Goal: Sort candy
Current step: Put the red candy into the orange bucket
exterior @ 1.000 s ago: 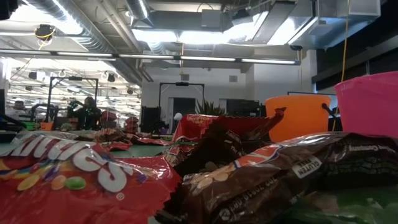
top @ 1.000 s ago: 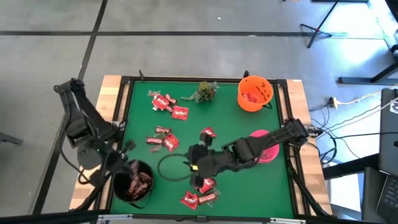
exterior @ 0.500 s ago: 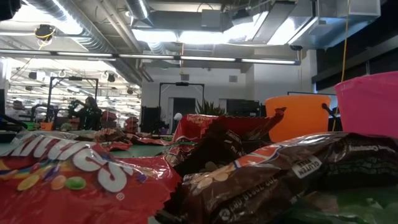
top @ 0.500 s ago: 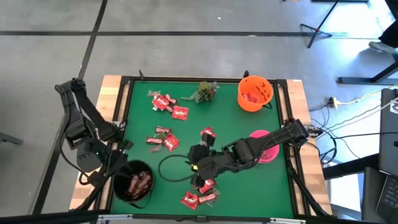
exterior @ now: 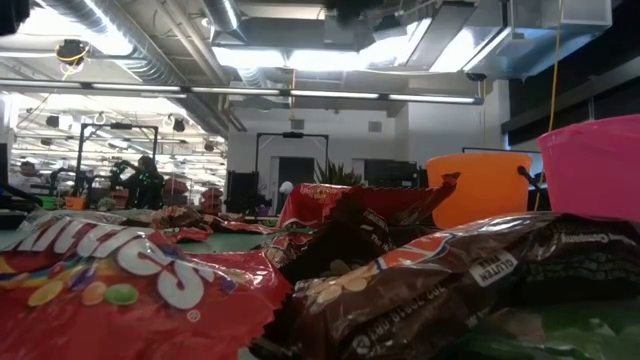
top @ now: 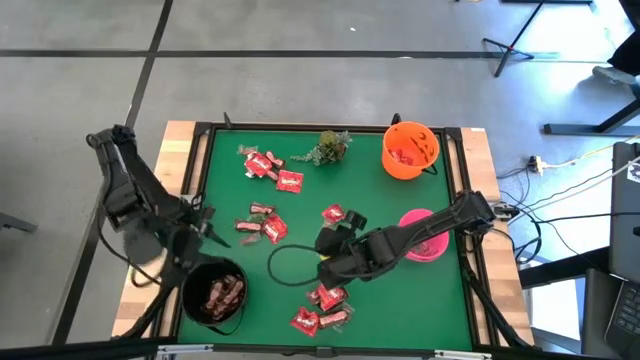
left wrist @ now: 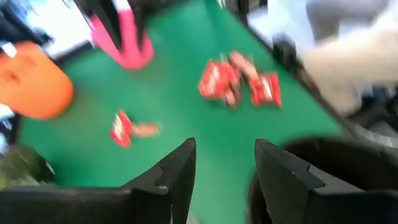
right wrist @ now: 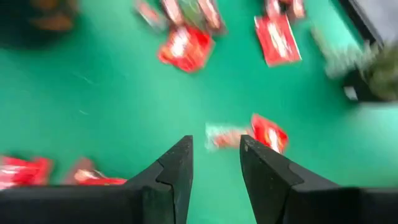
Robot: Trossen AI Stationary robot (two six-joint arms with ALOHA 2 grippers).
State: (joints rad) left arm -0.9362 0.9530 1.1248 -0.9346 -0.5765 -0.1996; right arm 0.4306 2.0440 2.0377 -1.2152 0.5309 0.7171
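1. The left hand (top: 205, 228) hangs over the near-left part of the green worktop (top: 370, 195), just far of the black bowl (top: 213, 296). Its fingers (left wrist: 177, 171) stand apart with nothing between them. That fits a hand with nothing to carry, placed beside the bowl it serves.
2. The black bowl holds only dark brown-red bars (top: 224, 295), so it looks like the bin for that kind.
3. The right hand (top: 330, 243) reaches out well above the middle of the worktop, its fingers (right wrist: 174, 168) parted and empty. Through the gap its wrist view shows a red packet (right wrist: 268, 132) with a pale wrapper beside it, probably the next pick.
4. The candy lies scattered: a cluster far left (top: 270, 168), a group left of centre (top: 262, 225), a pair by the right hand (top: 340, 214), and a heap at the near edge (top: 322, 308).
5. The orange bowl (top: 410, 150) at the far right already holds red packets; the pink bowl (top: 428, 236) sits partly under the right arm, its contents hidden.
6. A green sprig (top: 328, 146) lies at the far edge, not part of the sort.
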